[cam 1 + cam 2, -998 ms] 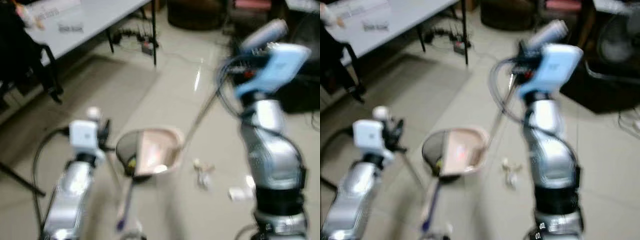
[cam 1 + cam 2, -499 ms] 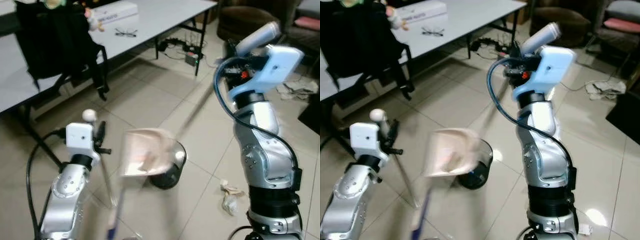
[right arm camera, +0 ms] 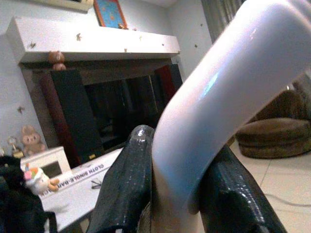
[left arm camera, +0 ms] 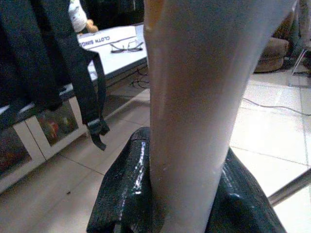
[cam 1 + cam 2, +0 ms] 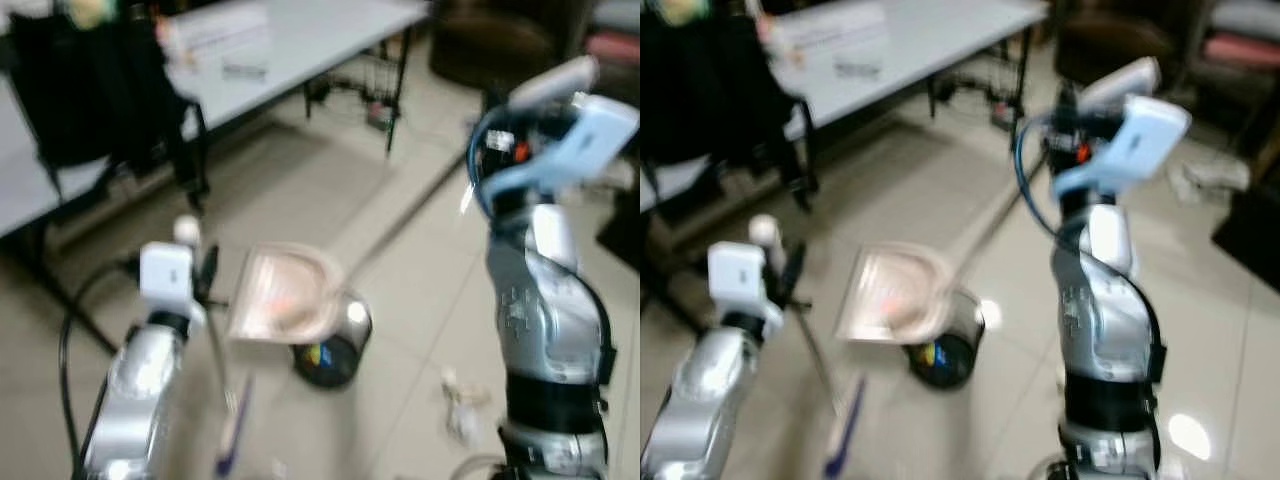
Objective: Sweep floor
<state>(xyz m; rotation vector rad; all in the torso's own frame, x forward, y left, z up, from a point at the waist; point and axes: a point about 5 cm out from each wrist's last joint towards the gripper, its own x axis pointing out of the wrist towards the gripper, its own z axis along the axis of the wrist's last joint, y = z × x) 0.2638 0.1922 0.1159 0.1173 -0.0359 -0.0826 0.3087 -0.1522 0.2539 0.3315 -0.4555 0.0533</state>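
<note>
Nearest, at the left, the left gripper [image 4: 184,194] is clamped on a pale handle [image 4: 194,97], its black fingers [image 4: 121,194] pressed against both sides of it. In the blurred head views a thin pole with a blue-tipped end [image 5: 232,440] runs down from that arm toward the floor; this is probably the broom, though the blur makes it hard to be sure.

Just right of the left arm, a pinkish dustpan [image 5: 283,295] hangs tilted above the tiled floor [image 5: 420,290], its long thin shaft [image 5: 405,215] running up and to the right toward the right arm. Under the pan's near edge sits a dark round bin [image 5: 328,350] with something colourful inside.

To the right, on the floor near the right arm's base, lies a small pale scrap of litter [image 5: 462,410], well apart from the pan.

The right gripper [image 3: 175,194] is raised high at the right, pinching a glossy white curved handle [image 3: 218,92] between its fingers [image 3: 126,189].

Farther off at the left stands a grey table [image 5: 330,30] with a white box [image 5: 215,30] and a pair of glasses [image 4: 125,47] on top, and a black backpack [image 5: 85,95] hanging at its near edge. A brown pouffe [image 3: 269,138] sits at the far right.
</note>
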